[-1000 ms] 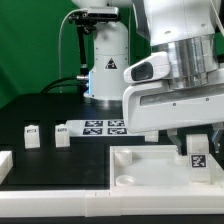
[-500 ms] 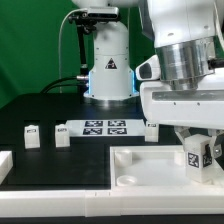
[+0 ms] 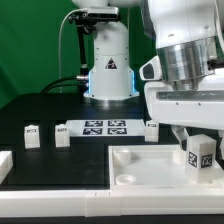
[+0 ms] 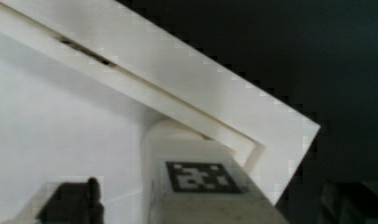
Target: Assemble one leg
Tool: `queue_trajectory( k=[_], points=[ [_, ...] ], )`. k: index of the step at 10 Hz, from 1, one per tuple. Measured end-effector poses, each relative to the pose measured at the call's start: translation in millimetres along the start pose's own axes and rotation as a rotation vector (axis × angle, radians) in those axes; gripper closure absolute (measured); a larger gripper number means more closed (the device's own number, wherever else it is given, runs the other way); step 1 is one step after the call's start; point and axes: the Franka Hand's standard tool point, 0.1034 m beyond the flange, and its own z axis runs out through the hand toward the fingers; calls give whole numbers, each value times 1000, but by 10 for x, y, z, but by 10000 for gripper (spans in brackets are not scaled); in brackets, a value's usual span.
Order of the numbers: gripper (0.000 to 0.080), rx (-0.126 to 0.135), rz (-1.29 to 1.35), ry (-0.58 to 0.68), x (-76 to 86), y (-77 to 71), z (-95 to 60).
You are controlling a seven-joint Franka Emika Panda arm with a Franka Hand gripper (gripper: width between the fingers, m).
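My gripper (image 3: 197,140) is open around one leg (image 3: 197,155), a small white block with a black-and-white tag. The leg stands upright at the corner of the large white slab (image 3: 135,160) on the exterior view's right. In the wrist view the leg (image 4: 204,178) stands between my dark fingers (image 4: 70,203), with the gripper (image 4: 204,210) over the slab's corner (image 4: 186,110). Three more legs stand on the black table: two to the exterior view's left (image 3: 31,134) (image 3: 61,136) and one by the marker board (image 3: 151,127).
The marker board (image 3: 104,127) lies flat behind the slab. A white part (image 3: 4,164) pokes in at the exterior view's left edge. The robot's base (image 3: 108,60) stands at the back against a green backdrop.
The hand has turned and shifted toward the exterior view's right. The leg between my fingers has turned with it, showing a second face.
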Motion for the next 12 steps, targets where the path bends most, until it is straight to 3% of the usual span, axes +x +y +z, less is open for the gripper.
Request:
queue_trajectory(
  k=[1, 3, 5, 7, 10, 12],
  points=[
    [160, -3, -12, -7, -10, -9, -7],
    [151, -14, -355, 0, 2, -32, -18],
    [151, -56, -701, 6, 8, -58, -9],
    [151, -64, -953, 4, 111, -12, 7],
    [151, -63, -1291, 32, 139, 21, 35],
    [176, -62, -1304, 31, 139, 21, 36]
  ],
)
